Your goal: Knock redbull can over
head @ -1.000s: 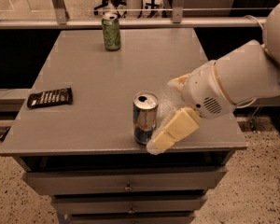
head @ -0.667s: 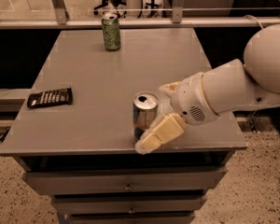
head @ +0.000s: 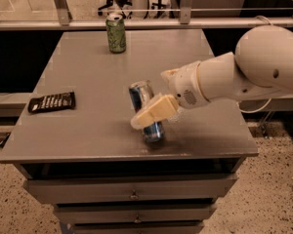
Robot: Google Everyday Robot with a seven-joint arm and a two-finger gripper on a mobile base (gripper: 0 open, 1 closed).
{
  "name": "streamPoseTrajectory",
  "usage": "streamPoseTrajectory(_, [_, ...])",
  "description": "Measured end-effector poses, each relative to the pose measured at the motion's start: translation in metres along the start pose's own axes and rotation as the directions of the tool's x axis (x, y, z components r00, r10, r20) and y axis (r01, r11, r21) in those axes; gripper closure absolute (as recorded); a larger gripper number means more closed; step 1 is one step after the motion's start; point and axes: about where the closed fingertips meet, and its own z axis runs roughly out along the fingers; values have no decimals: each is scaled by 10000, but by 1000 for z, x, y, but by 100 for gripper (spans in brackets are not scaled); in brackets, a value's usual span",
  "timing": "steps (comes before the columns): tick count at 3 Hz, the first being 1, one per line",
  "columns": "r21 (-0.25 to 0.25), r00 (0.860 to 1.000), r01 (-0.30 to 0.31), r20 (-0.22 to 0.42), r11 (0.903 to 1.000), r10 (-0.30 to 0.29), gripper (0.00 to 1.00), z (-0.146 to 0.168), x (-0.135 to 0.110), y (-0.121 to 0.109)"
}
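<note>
The redbull can [head: 141, 95], slim, blue and silver, stands near the front edge of the grey table [head: 88, 67], right of the middle. It is tilted, with its silver top leaning back and to the left. My gripper [head: 151, 99] reaches in from the right at the can, open. One cream finger [head: 155, 112] lies across the front of the can's lower half and touches it. The other finger's tip [head: 169, 73] shows behind, to the right of the can's top. The can's middle is hidden by the front finger.
A green can [head: 116, 33] stands upright at the table's back edge. A flat black object [head: 52, 102] lies at the left edge. Drawers [head: 132, 191] sit below the tabletop. A rail and glass [head: 136, 24] run behind the table.
The gripper has moved back and to the left, away from the table's front edge, and pushed against the can. The can, upright before, now leans back and to the left.
</note>
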Motion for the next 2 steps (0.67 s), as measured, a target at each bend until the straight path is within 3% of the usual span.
streamPoseTrajectory(1, [395, 9989, -91, 469, 9992, 73, 0, 7, -44, -39])
streamPoseTrajectory(2, [465, 9980, -122, 626, 9988, 93, 0, 9, -60, -52])
